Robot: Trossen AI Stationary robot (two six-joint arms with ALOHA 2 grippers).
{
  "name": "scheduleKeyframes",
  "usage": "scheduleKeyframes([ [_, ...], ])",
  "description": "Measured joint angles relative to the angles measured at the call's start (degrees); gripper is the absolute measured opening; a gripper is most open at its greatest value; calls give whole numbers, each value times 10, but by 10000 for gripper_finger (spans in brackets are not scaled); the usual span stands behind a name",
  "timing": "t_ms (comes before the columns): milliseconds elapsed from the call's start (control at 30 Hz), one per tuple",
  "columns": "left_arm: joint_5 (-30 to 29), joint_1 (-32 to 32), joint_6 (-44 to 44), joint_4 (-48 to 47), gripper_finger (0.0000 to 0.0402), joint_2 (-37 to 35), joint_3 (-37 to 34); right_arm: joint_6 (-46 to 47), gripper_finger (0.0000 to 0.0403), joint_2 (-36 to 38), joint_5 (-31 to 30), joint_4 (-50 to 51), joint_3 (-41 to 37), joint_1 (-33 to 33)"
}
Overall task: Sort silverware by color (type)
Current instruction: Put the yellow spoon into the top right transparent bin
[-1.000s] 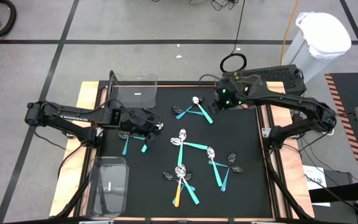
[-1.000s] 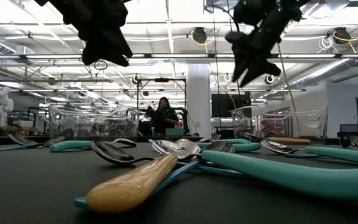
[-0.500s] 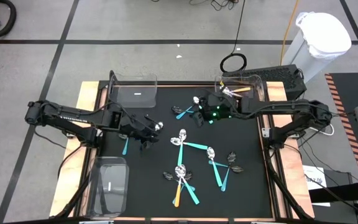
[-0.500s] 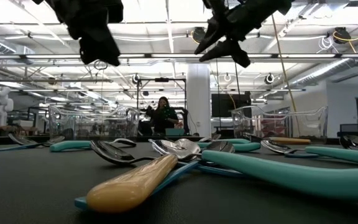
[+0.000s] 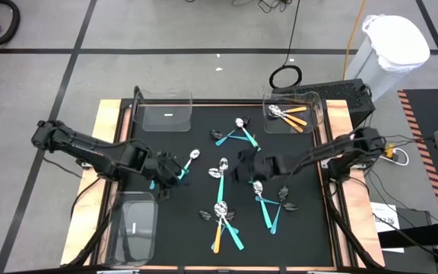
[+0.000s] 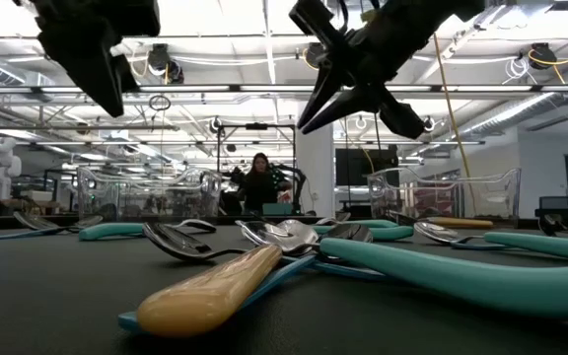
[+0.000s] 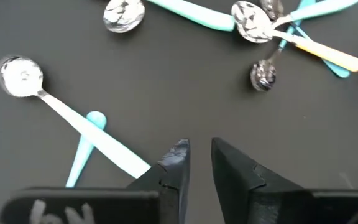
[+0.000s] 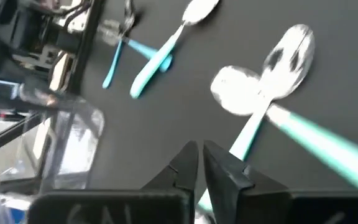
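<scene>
Teal-handled spoons and forks lie scattered flat on the black mat [image 5: 310,228]: a pair [image 5: 238,134] at the far middle, spoons [image 5: 220,172] in the centre, others [image 5: 266,204] to the right. One orange-handled piece [image 5: 217,240] lies near the front. My left gripper [image 7: 199,152] hovers over bare mat with a narrow gap, beside a teal-handled spoon [image 7: 73,118]. My right gripper [image 8: 199,155] hangs above the mat with its fingers together, short of two spoon heads [image 8: 260,74].
A clear bin [image 5: 291,118] at the far right holds orange-handled pieces. Two more clear bins stand at the far left [image 5: 164,114] and near left [image 5: 134,224]. Bare mat lies at the near left and near right. A person shows far off in the room.
My right gripper has swung from over the far-right bin toward the table's middle and come lower, rolling as it went. My left gripper has shifted a little toward the near edge. No silverware has moved.
</scene>
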State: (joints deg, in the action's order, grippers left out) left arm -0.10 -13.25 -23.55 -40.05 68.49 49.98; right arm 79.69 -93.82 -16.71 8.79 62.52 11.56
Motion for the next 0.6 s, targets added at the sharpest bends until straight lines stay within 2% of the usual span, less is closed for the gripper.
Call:
scheduleKeyframes([
  [167, -11, -24, -25, 1, 50, 0, 0, 51, 8, -39, -26, -9, 21, 47],
  [333, -49, -55, -75, 6, 40, 0, 0, 15, 2, -80, -25, 51, 98, 66],
  [500, -105, -69, -145, 13, 38, 0, 0, -70, 1, -113, 35, 133, 179, 69],
  [600, -128, -70, -171, 33, 39, 0, 0, -113, 1, -119, 85, 140, 195, 70],
])
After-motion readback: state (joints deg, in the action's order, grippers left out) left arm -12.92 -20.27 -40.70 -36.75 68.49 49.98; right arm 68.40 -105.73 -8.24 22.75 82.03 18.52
